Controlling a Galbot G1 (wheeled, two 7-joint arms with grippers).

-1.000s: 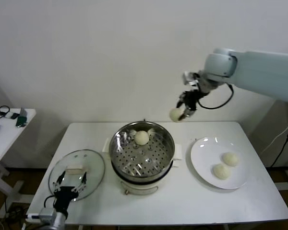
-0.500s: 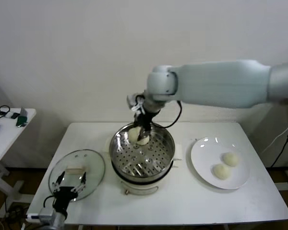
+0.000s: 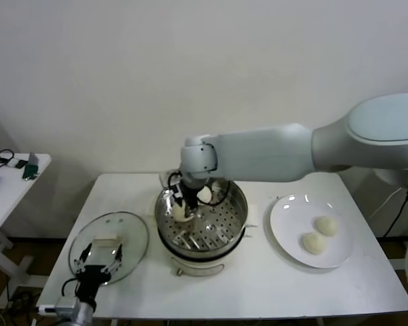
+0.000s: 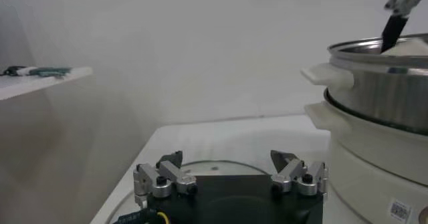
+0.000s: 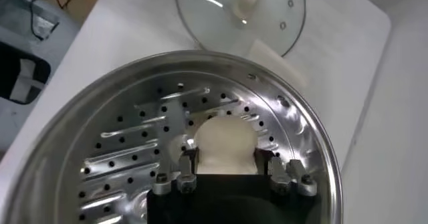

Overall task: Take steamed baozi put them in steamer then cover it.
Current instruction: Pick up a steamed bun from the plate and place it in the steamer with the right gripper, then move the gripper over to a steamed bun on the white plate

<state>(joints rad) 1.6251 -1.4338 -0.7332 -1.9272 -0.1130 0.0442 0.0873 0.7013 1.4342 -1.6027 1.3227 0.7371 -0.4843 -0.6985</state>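
Observation:
My right gripper (image 3: 183, 204) reaches down into the steamer (image 3: 241, 204), shut on a cream-white baozi (image 3: 181, 212) low over the perforated tray (image 5: 134, 145). In the right wrist view the bun (image 5: 224, 144) sits between my fingers (image 5: 189, 162). A second baozi (image 3: 205, 195) lies on the tray at the far side. Two more baozi (image 3: 326, 225) (image 3: 313, 242) lie on the white plate (image 3: 285, 217). The glass cover (image 3: 126, 234) with its cream handle (image 3: 105, 240) lies flat left of the pot. My left gripper (image 3: 95, 263) is open and empty at the cover's near edge.
The steamer stands mid-table on a white base (image 3: 197, 261). The plate is on the right side of the white table (image 3: 258, 285). A small side table (image 3: 13, 176) with cables stands far left. A white wall is close behind.
My right arm has swung left from high beside the pot and come down into the steamer with the baozi. The left arm has not moved.

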